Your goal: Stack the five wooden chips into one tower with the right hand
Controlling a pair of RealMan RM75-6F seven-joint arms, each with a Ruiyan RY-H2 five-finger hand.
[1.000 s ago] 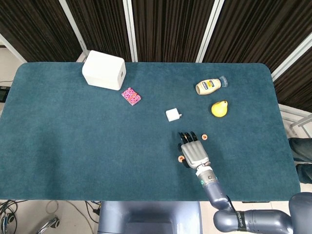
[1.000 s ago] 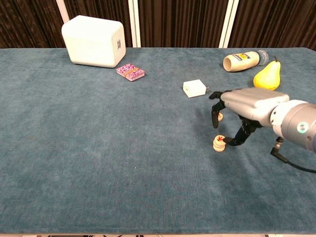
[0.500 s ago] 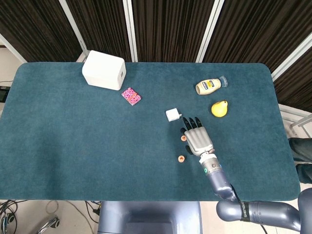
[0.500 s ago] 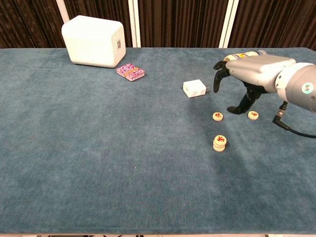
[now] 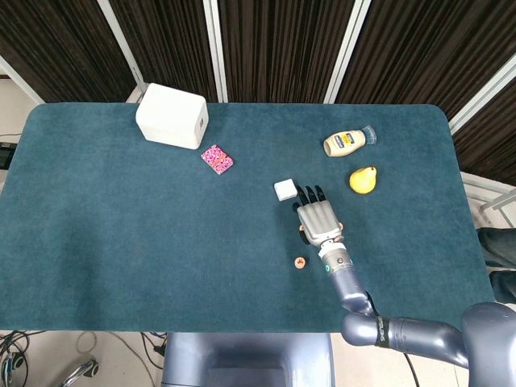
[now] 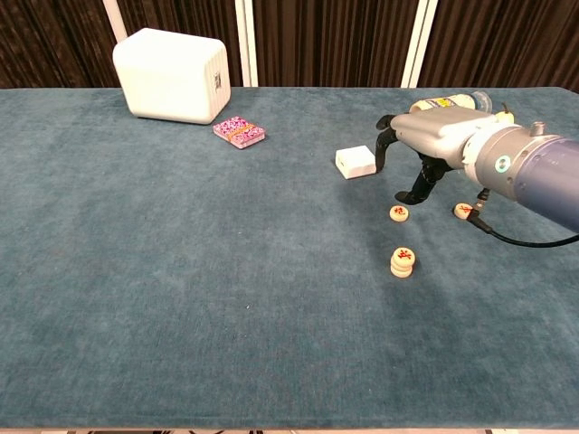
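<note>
A short stack of wooden chips (image 6: 403, 261) with red marks stands on the blue cloth; in the head view the stack (image 5: 299, 262) shows just left of my right wrist. One single chip (image 6: 398, 212) lies a little beyond it, and another single chip (image 6: 464, 210) lies further right. My right hand (image 6: 430, 140) hovers over the nearer single chip with its fingers apart and pointing down, holding nothing. In the head view the right hand (image 5: 317, 218) covers most of the loose chips. The left hand is in neither view.
A small white box (image 6: 355, 162) sits just left of the fingertips. A mayonnaise bottle (image 6: 448, 110) and a yellow pear (image 5: 363, 179) lie behind the hand. A pink card pack (image 6: 239, 132) and a big white box (image 6: 172, 74) stand far left.
My right hand came off the stack, rose toward the far side, then shifted left over the single chip. The stack stayed in place.
</note>
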